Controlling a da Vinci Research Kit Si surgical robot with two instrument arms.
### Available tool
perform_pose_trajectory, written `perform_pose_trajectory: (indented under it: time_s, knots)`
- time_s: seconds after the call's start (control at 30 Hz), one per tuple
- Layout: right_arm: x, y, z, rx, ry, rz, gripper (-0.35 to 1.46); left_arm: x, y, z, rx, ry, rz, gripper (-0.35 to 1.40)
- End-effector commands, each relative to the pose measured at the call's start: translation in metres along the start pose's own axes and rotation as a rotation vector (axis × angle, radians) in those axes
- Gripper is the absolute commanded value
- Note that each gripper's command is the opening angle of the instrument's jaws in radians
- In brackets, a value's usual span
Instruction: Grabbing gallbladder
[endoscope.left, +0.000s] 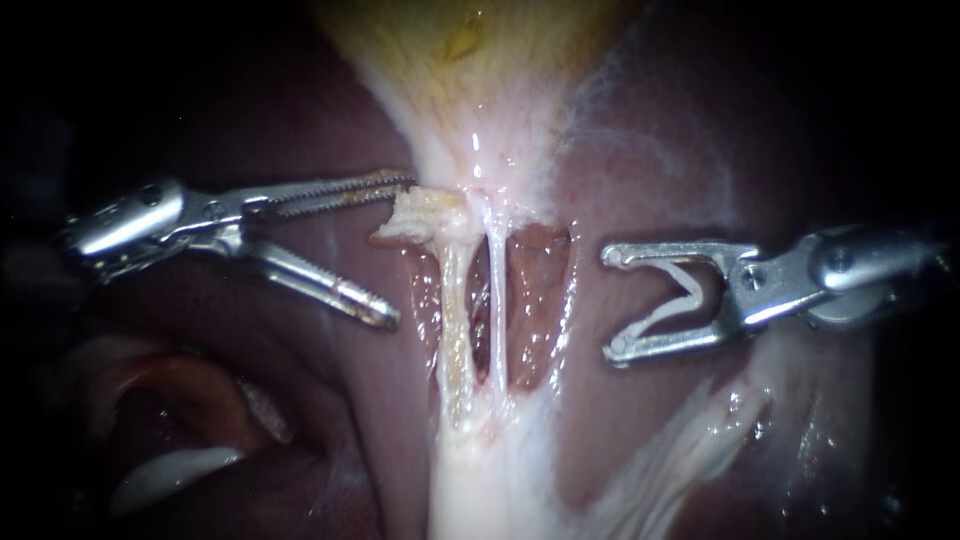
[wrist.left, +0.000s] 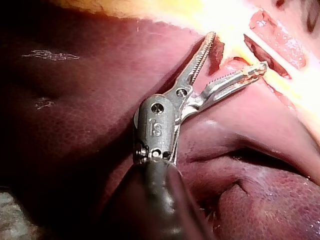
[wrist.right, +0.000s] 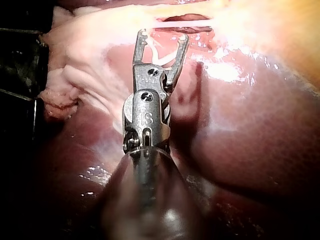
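The gallbladder (endoscope.left: 480, 70) fills the upper centre of the frame, yellow-white, narrowing downward into two pale tubes (endoscope.left: 497, 300) over the dark liver (endoscope.left: 330, 420). At centre left, the left instrument (endoscope.left: 400, 250) has its claw wide, upper tip just beside the gallbladder's neck, gripping nothing. At centre right, the right instrument (endoscope.left: 611, 302) holds a pale V-shaped clip (endoscope.left: 690, 290) in its spread claw.
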Motion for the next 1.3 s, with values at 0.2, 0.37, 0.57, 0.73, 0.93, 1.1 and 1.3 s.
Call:
perform_pose_trajectory:
  time_s: [0.2, 0.37, 0.57, 0.73, 0.93, 1.1, 1.3]
  knots:
    - [0.0000, 0.0000, 0.0000, 0.000, 0.000, 0.000, 0.50, 0.0000, 0.0001, 0.0003, -0.009, 0.002, -0.034, 0.44]
    - [0.0000, 0.0000, 0.0000, 0.000, 0.000, 0.000, 0.50, 0.0001, 0.0003, 0.0002, -0.012, 0.002, -0.045, 0.17]
    - [0.0000, 0.0000, 0.0000, 0.000, 0.000, 0.000, 0.50, 0.0007, 0.0012, -0.0003, -0.023, 0.003, -0.044, -0.15]
    - [0.0000, 0.0000, 0.0000, 0.000, 0.000, 0.000, 0.50, 0.0008, 0.0012, -0.0008, -0.028, 0.004, -0.068, -0.35]
    - [0.0000, 0.0000, 0.0000, 0.000, 0.000, 0.000, 0.50, 0.0002, 0.0005, -0.0014, -0.025, 0.015, -0.100, -0.35]
    - [0.0000, -0.0001, 0.0000, 0.000, 0.000, 0.000, 0.50, -0.0006, 0.0001, -0.0021, -0.021, 0.017, -0.110, -0.35]
    - [0.0000, -0.0001, 0.0000, 0.001, 0.000, 0.000, 0.50, -0.0020, -0.0011, -0.0035, -0.016, 0.016, -0.123, -0.35]
